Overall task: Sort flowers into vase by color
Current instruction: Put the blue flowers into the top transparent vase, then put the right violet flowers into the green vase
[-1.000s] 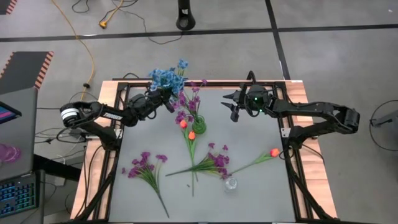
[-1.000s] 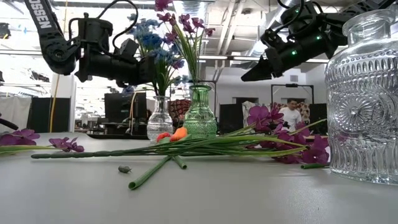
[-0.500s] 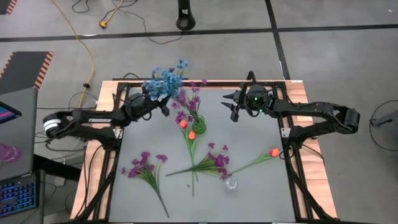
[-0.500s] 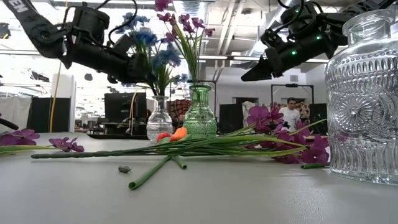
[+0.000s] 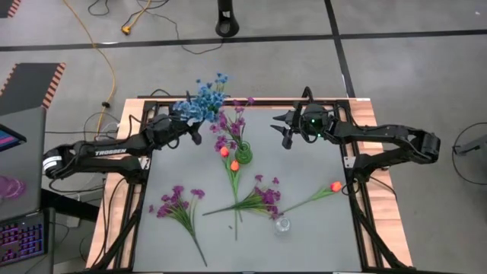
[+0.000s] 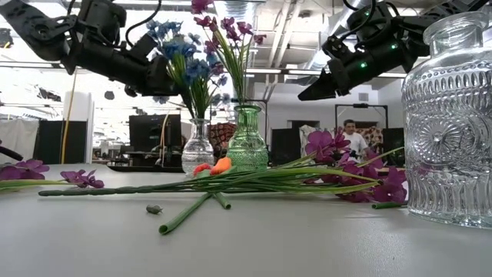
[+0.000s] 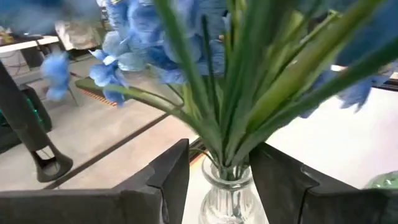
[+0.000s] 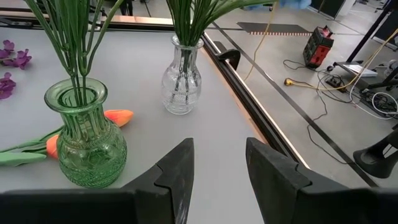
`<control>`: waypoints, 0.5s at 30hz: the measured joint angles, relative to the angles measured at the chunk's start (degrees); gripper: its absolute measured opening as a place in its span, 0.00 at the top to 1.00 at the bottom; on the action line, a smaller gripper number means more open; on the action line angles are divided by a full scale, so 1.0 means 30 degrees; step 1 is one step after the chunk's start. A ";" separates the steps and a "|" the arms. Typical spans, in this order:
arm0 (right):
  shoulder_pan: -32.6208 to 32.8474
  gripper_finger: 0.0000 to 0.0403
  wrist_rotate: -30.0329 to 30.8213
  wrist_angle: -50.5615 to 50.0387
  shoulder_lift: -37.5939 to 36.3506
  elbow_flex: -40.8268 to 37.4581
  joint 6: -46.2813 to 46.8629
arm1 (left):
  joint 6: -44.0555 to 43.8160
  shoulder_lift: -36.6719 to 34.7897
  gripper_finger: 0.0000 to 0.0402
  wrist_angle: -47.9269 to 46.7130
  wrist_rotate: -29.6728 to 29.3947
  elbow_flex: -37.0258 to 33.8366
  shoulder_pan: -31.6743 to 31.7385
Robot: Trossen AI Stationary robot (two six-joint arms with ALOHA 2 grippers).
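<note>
Flowers lie and stand across a pale grey table [image 5: 304, 164] framed in black rail with a wooden border. Blue sprigs [image 5: 199, 100] stand in a small clear vase [image 6: 197, 148] at the far left edge of the table; their green stems fan up from its neck and the pale blue clusters spread above. Just beside it, purple-magenta sprigs [image 5: 230, 125] stand in a green glass vase [image 6: 247, 141]. Two orange-red tulip buds [image 5: 229, 157] lie on the table against the green vase, their stems running toward the near side. Loose on the surface: a purple bunch [image 5: 179, 204] at near left, a second purple bunch [image 5: 262, 198] at centre, and a single tulip [image 5: 335, 186] near the right rail. A ribbed clear jar [image 6: 450, 115] stands empty near the front. The left gripper [image 7: 217, 171] hangs at the blue sprigs, its fingers spread on either side of the stems just above the clear vase's neck, not pinching them. The right gripper [image 5: 288, 131] hovers above the far right part of the table, fingers apart and empty. Beyond the table are grey floor with dark tape lines, a yellow cable [image 5: 106, 53], a keyboard [image 5: 19, 240] at the left, and a person [image 6: 351, 138] standing far back in the room
</note>
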 joint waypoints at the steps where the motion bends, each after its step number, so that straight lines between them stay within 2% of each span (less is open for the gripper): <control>1: 0.0000 0.57 0.0000 0.0006 0.0000 0.0000 0.0000 | 0.0000 0.0000 0.61 -0.0149 0.0003 0.0000 0.0000; 6: 0.0000 0.57 -0.0004 -0.0018 0.0000 0.0000 0.0000 | 0.0158 -0.0558 0.61 -0.2619 0.0003 0.0000 0.0000; 11: 0.0000 0.57 0.0000 -0.0113 -0.0202 0.0007 0.0473 | -0.0022 -0.2332 0.61 -0.6132 0.0101 0.0000 -0.0015; 15: 0.0128 0.57 0.0011 -0.0435 -0.0622 0.0007 0.1297 | -0.0062 -0.3916 0.61 -0.8543 0.0890 0.0000 -0.0377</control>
